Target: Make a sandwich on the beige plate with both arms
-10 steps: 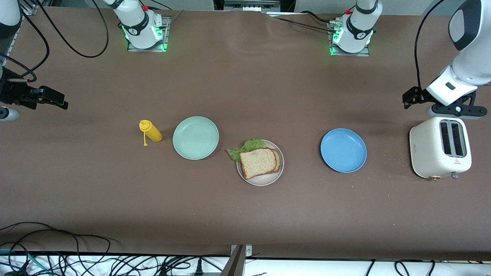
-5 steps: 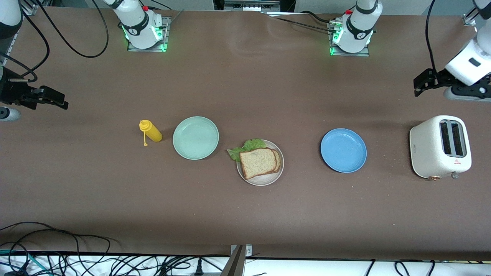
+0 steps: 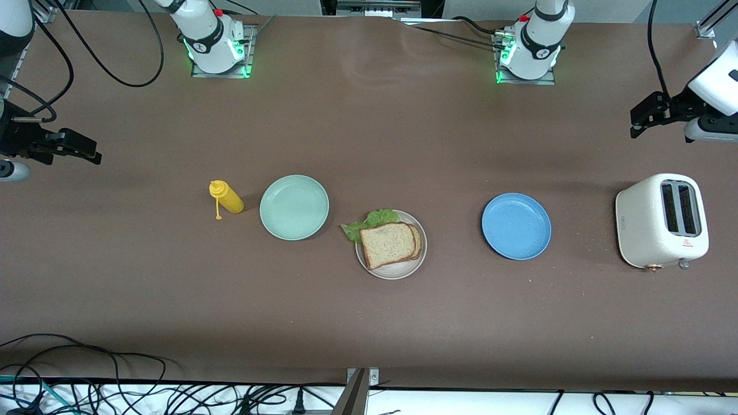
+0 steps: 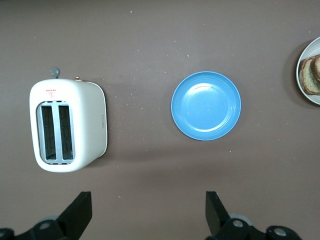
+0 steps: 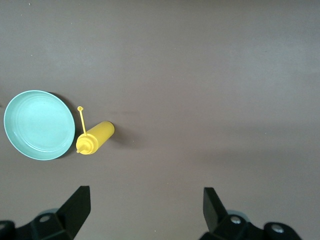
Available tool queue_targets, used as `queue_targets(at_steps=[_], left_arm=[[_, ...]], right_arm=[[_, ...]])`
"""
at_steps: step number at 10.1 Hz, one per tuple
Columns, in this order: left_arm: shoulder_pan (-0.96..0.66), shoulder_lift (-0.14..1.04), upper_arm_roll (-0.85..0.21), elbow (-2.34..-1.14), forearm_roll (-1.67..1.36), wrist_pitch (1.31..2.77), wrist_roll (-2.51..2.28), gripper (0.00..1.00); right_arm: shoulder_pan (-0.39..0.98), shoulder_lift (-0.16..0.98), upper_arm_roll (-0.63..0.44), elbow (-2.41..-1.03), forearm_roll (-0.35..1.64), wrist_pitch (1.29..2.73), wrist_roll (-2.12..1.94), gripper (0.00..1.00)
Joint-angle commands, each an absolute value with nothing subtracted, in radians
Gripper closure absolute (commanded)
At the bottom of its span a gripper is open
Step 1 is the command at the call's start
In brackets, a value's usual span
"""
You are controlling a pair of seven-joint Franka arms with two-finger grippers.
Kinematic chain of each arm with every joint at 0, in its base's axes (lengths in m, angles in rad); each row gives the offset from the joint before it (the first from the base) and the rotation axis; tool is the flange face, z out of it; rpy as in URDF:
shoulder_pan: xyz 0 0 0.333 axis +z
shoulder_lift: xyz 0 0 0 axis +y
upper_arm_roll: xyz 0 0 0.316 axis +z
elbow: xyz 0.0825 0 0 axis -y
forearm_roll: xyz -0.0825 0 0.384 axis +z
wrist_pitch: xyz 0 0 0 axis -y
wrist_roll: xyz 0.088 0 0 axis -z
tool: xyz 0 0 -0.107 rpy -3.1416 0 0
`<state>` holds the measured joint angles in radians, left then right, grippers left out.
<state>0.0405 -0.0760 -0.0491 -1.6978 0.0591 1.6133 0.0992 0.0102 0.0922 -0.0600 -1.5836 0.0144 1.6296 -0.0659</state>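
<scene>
The sandwich (image 3: pixel 389 244), two slices of brown-crusted bread with green lettuce (image 3: pixel 372 221) poking out from under them, lies on the beige plate (image 3: pixel 398 273) in the middle of the table. One edge of the sandwich (image 4: pixel 311 75) shows in the left wrist view. My left gripper (image 3: pixel 637 121) hangs open and empty over bare table at the left arm's end, clear of the toaster; its own view shows the left gripper (image 4: pixel 148 200) with jaws wide apart. My right gripper (image 3: pixel 92 154) hangs open over bare table at the right arm's end, and the right gripper (image 5: pixel 145 200) holds nothing.
A white toaster (image 3: pixel 662 222) stands at the left arm's end, with a blue plate (image 3: pixel 516 226) between it and the sandwich. A mint-green plate (image 3: pixel 294 207) and a yellow squeeze bottle (image 3: pixel 228 197) lying on its side sit toward the right arm's end.
The left arm has drawn up and away from over the toaster, toward the table's corner at its own end. The right arm has not moved.
</scene>
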Motion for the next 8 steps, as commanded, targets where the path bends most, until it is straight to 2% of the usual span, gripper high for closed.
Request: queue_targets(at_steps=[1,3,8], left_arm=[[0.046,-0.04,-0.049,-1.648,0.037,1.578,0.094,0.0],[0.038,-0.014,-0.049,-1.632,0.037,1.574,0.094,0.0],[0.035,0.0,-0.049,-1.623,0.038,1.574,0.094,0.0]], right_arm=[[0.011,0.091,-0.055,-1.56,-0.009,1.608,-0.08,0.0],[0.011,0.103,-0.057,-1.485,-0.008,1.516,-0.075,0.0],[0.005,0.106,-0.064,-1.488,0.003,1.555,-0.063,0.0]])
